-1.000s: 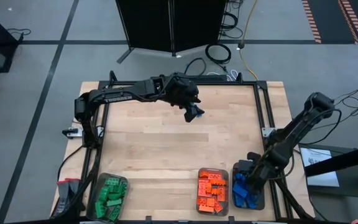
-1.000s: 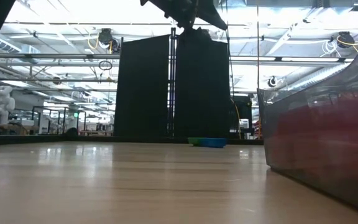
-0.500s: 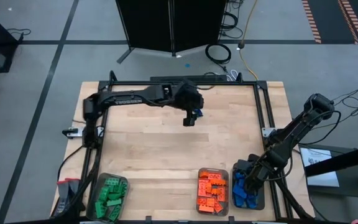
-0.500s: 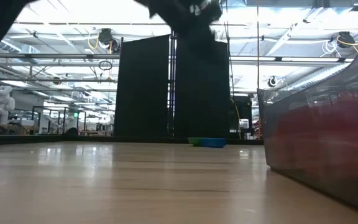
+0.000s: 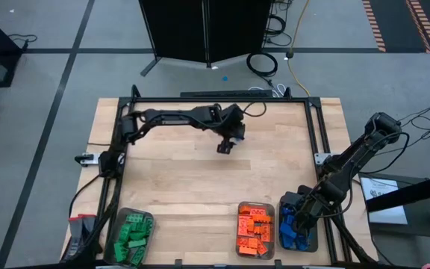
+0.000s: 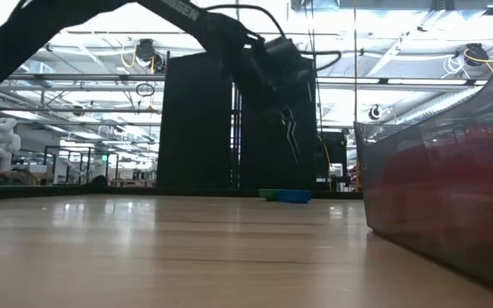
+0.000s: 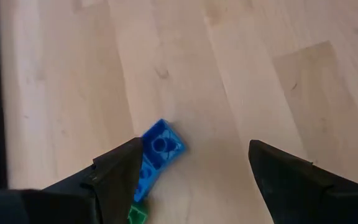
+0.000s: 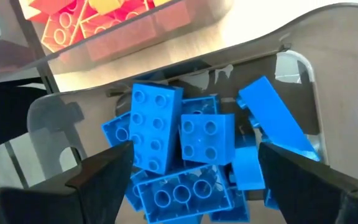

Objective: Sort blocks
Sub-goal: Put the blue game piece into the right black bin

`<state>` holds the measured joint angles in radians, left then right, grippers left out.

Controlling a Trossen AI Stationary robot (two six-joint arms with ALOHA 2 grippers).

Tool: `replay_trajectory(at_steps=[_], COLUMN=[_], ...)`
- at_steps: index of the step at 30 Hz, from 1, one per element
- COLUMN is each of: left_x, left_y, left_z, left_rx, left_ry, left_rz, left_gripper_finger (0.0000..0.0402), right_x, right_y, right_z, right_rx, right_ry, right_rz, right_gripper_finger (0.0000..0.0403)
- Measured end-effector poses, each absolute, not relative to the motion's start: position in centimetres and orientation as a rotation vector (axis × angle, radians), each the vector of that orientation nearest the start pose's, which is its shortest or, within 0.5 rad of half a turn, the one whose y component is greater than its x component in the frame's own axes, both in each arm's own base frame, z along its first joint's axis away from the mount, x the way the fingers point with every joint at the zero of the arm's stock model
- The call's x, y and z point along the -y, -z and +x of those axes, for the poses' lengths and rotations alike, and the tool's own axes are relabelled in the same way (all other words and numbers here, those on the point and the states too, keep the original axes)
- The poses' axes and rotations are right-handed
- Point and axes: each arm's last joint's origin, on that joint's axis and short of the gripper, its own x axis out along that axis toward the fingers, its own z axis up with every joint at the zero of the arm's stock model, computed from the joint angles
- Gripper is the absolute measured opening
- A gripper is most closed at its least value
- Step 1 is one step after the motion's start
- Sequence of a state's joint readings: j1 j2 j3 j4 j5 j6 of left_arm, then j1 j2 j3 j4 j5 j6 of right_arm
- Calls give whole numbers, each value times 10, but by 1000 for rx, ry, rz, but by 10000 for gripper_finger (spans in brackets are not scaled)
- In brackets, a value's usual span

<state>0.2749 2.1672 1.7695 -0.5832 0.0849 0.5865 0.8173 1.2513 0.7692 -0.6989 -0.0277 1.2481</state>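
A blue block (image 7: 158,158) lies flat on the wooden table, with a green block (image 7: 137,214) touching its end and partly hidden by my finger. The low view shows the two as a small low shape (image 6: 286,196) far back on the table. My left gripper (image 7: 194,168) (image 5: 225,144) hangs open above them, slanting down, touching nothing. Over the blue tray (image 5: 310,237) at the near right, my right gripper (image 8: 194,168) (image 5: 295,217) stands open. Below it lie several blue blocks (image 8: 197,140), none of them between its fingers.
Along the near edge stand clear trays: green blocks (image 5: 131,236) at the left, orange blocks (image 5: 254,230) beside the blue tray. In the low view the orange tray's wall (image 6: 452,197) fills the right side. A black frame (image 5: 125,134) runs along the table's sides.
My left gripper has come down toward the blue block, shifting a little toward the table's near edge, and has rolled about its own pointing line. In the low view it has dropped from the picture's top edge into full sight. The blocks on the table have not moved.
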Motion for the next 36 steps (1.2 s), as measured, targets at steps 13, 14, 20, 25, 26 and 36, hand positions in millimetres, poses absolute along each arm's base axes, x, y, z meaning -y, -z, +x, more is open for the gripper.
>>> replay_trajectory(at_steps=[13, 14, 20, 25, 26, 36], left_x=[-144, -144, -148, -155, -156, -156], left_y=[-190, -189, -182, -183, -183, -174], left_z=[488, 488, 484, 485, 484, 486], left_rx=[-1042, -1063, -1123, -1091, -1092, -1093], left_ry=[78, 96, 128, 89, 88, 122], left_rz=[298, 297, 306, 286, 285, 255], left_gripper_finger=[295, 295, 295, 295, 295, 295], right_x=[-160, -160, -159, -159, -159, -159], right_y=[-204, -204, -204, -204, -204, -204], right_z=[149, 149, 150, 150, 150, 150], right_rx=[-1351, -1350, -1319, -1303, -1303, -1304], right_ry=[74, 77, 97, 115, 115, 117], right_rz=[616, 618, 606, 610, 611, 613], right_gripper_finger=[339, 339, 339, 339, 339, 339])
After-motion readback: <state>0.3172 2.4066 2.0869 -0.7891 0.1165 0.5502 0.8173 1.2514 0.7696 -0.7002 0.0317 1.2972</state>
